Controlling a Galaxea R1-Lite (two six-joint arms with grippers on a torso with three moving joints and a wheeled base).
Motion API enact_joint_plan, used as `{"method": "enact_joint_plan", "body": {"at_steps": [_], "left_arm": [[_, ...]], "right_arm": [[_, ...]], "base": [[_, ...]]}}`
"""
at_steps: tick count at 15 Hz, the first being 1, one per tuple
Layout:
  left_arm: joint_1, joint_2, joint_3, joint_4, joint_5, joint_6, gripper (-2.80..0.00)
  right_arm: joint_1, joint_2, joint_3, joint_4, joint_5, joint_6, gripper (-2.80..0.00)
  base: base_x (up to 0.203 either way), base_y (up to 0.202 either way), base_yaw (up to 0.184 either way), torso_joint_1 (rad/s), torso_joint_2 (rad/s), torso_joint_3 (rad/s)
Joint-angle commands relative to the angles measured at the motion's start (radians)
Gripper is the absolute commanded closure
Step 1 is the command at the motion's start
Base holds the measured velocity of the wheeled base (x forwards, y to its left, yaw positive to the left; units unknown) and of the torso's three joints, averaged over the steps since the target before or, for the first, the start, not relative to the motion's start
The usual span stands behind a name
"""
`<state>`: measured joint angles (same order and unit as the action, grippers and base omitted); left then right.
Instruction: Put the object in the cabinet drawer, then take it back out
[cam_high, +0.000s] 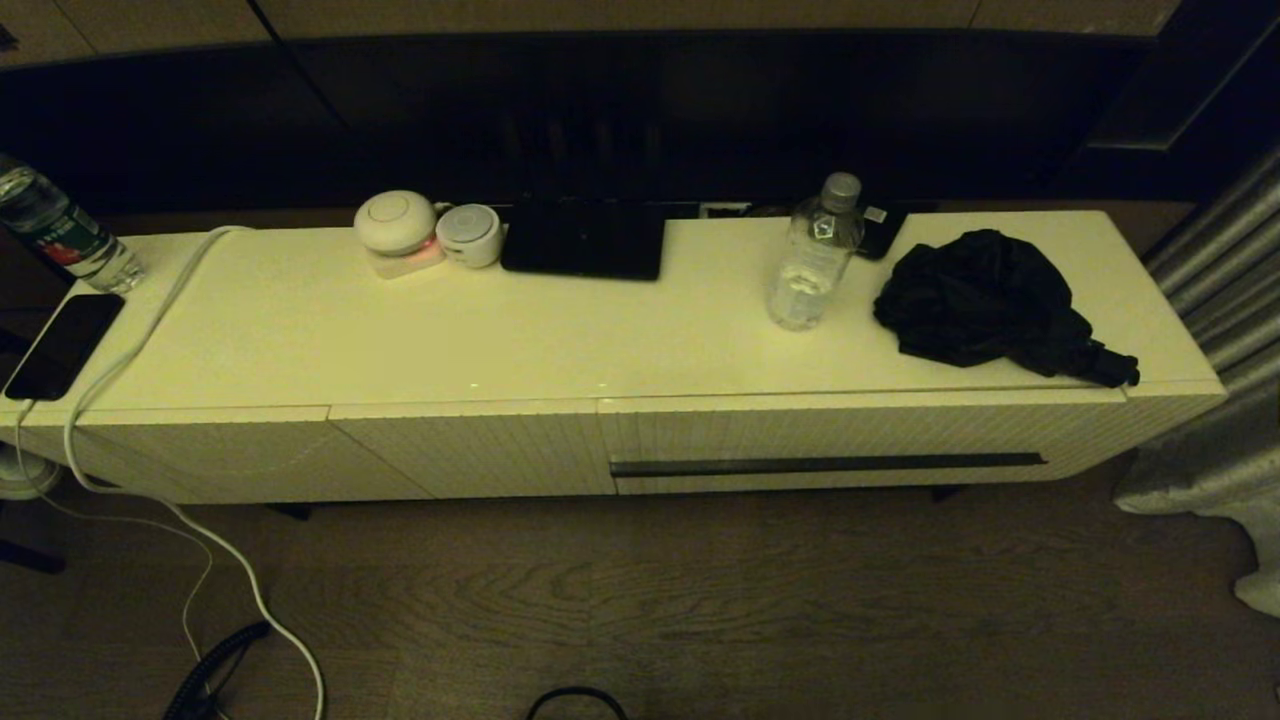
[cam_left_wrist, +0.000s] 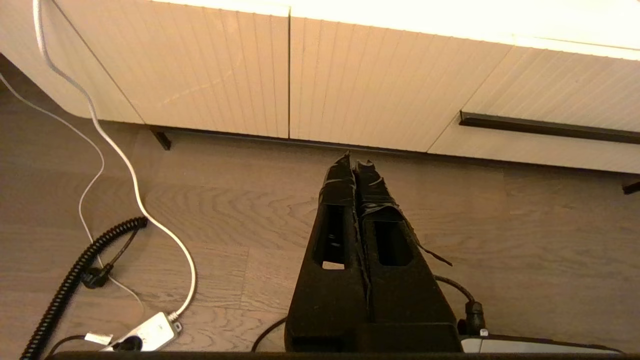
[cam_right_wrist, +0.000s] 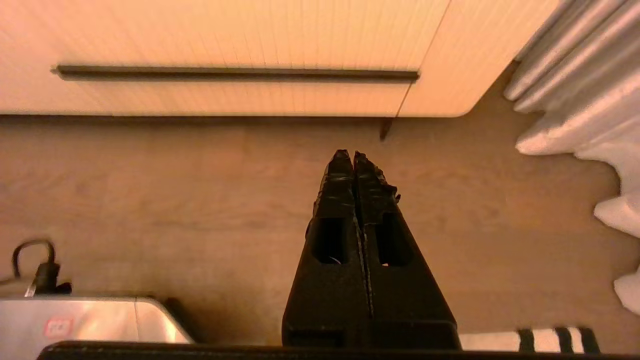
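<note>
The cabinet (cam_high: 600, 330) is a long cream-white sideboard. Its drawer (cam_high: 830, 432) is closed, with a dark handle slot (cam_high: 828, 465) across its ribbed front. On the top stand a clear water bottle (cam_high: 812, 255) and a crumpled black folded umbrella (cam_high: 985, 300); which of them is the object I cannot tell. Neither arm shows in the head view. My left gripper (cam_left_wrist: 356, 162) hangs shut and empty above the wooden floor, facing the plain ribbed panels (cam_left_wrist: 240, 75). My right gripper (cam_right_wrist: 348, 154) is shut and empty too, low before the drawer (cam_right_wrist: 225, 35) and short of its slot (cam_right_wrist: 235, 74).
A phone (cam_high: 62, 345), a white cable (cam_high: 130, 350), a second bottle (cam_high: 60, 230), two round white devices (cam_high: 397, 225) and a black slab (cam_high: 583, 240) sit on the top. A power strip (cam_left_wrist: 145, 335) and coiled cord (cam_left_wrist: 70, 280) lie on the floor. A curtain (cam_high: 1230, 330) hangs at right.
</note>
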<state>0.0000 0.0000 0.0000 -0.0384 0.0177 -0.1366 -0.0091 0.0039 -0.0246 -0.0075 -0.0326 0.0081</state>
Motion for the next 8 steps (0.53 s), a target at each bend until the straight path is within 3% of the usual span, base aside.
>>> {"method": "enact_joint_plan", "body": {"at_steps": [1,3,6,8], "left_arm": [[0.000,-0.002,0.000,0.000,0.001,-0.001,0.00],[0.000,-0.002,0.000,-0.001,0.001,-0.001,0.00],[0.000,-0.002,0.000,-0.001,0.001,-0.003,0.00],[0.000,-0.002,0.000,-0.001,0.001,-0.001,0.00]], "right_arm": [[0.000,-0.004,0.023,0.011,0.000,0.012,0.00],[0.000,-0.004,0.024,0.006,0.000,0.024,0.00],[0.000,-0.002,0.017,0.028,0.035,-0.059,0.00],[0.000,-0.004,0.023,0.012,0.030,-0.027,0.00]], "base": [[0.000,0.000,0.000,0.000,0.00,0.000],[0.000,0.000,0.000,0.000,0.00,0.000],[0.000,0.000,0.000,0.000,0.00,0.000],[0.000,0.000,0.000,0.000,0.00,0.000]]}}
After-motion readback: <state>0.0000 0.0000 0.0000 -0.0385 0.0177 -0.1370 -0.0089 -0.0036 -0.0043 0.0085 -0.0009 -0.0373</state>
